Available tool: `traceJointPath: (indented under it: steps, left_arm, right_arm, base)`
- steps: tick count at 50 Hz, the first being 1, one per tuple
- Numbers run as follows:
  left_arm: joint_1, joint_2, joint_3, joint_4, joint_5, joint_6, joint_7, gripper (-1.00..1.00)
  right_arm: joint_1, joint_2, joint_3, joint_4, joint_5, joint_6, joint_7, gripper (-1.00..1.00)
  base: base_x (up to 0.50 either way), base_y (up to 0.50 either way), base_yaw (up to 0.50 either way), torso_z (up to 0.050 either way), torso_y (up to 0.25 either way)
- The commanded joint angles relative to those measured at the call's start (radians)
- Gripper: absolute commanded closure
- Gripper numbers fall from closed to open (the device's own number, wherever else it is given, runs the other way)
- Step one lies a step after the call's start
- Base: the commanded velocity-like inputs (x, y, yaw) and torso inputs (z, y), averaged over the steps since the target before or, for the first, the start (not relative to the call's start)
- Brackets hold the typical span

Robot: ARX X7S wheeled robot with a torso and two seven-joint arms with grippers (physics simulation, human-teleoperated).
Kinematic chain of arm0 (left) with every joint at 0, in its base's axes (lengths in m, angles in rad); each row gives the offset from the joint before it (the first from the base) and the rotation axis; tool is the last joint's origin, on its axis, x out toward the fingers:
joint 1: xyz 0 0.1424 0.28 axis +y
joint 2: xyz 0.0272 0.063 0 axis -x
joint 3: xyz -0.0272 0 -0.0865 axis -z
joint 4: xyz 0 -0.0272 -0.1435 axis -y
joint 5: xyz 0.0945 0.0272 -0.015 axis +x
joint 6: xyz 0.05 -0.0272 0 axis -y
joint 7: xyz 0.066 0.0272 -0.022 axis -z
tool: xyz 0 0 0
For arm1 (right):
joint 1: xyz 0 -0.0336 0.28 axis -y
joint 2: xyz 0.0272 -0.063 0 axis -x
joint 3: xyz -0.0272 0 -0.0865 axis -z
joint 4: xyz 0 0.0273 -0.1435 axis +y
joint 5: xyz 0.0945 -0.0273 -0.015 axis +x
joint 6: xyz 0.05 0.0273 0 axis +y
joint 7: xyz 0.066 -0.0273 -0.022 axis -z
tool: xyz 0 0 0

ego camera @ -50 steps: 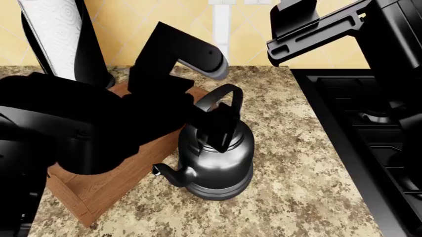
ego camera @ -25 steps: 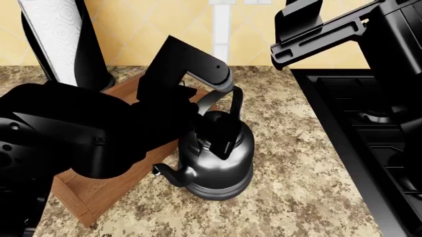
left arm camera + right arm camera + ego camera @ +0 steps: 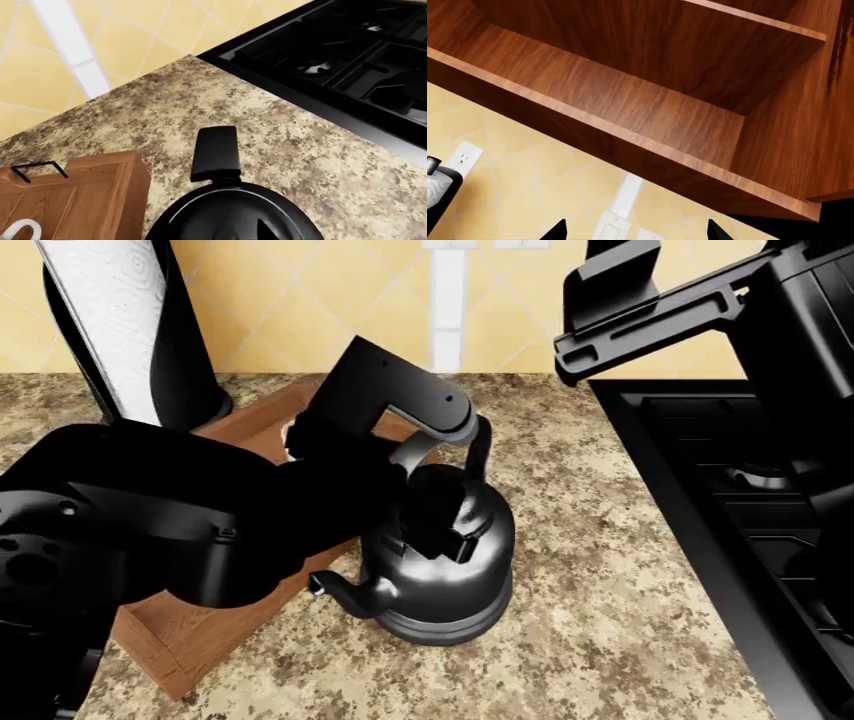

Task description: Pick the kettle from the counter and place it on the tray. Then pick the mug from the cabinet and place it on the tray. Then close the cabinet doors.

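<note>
The black-silver kettle (image 3: 447, 570) stands upright on the speckled counter (image 3: 601, 590), right beside the wooden tray (image 3: 187, 640). My left gripper (image 3: 447, 525) reaches down under the arched handle (image 3: 215, 152) onto the lid. Its fingers merge with the dark kettle (image 3: 233, 217), so their spacing is unreadable. My right gripper (image 3: 634, 232) is raised high and open, facing the open cabinet's (image 3: 627, 105) bare shelves with nothing between its fingertips (image 3: 555, 231). No mug shows on those shelves. A white loop (image 3: 20, 230) inside the tray (image 3: 80, 190) is too cut off to name.
A black holder with a paper-towel roll (image 3: 120, 320) stands behind the tray at the back left. The black gas stovetop (image 3: 747, 500) borders the counter on the right. A tiled wall with outlets (image 3: 460, 156) runs behind. My right arm (image 3: 667, 305) hangs over the stovetop's back corner.
My left arm has drawn back a little and to the right over the tray and its gripper has sunk lower onto the kettle's lid. The kettle has not moved. My right arm has shifted slightly back and to the right.
</note>
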Motion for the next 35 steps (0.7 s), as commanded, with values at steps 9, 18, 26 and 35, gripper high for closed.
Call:
traceJointPath:
  steps: [9,18,26,35]
  left_arm:
    - [0.006,-0.004,0.022,0.007,0.011,0.008,0.015,1.00]
    - [-0.011,-0.006,0.019,0.018,-0.012,0.010,0.007,1.00]
    - [-0.048,-0.001,0.010,0.024,-0.046,0.013,-0.012,1.00]
    - [-0.118,-0.008,-0.005,0.015,-0.102,0.007,-0.051,1.00]
  right_arm:
    - [-0.007,0.009,0.001,-0.001,0.005,-0.012,0.008,-1.00]
    - [-0.003,0.009,-0.004,0.001,0.010,-0.011,0.011,-1.00]
    - [0.005,0.011,-0.005,0.004,0.016,-0.010,0.013,-1.00]
    - [0.035,0.023,0.010,-0.001,0.043,0.004,0.029,-1.00]
  base:
    - [0.00,0.00,0.00,0.000,0.000]
    - [0.00,0.00,0.00,0.000,0.000]
    - [0.00,0.00,0.00,0.000,0.000]
    - [0.00,0.00,0.00,0.000,0.000]
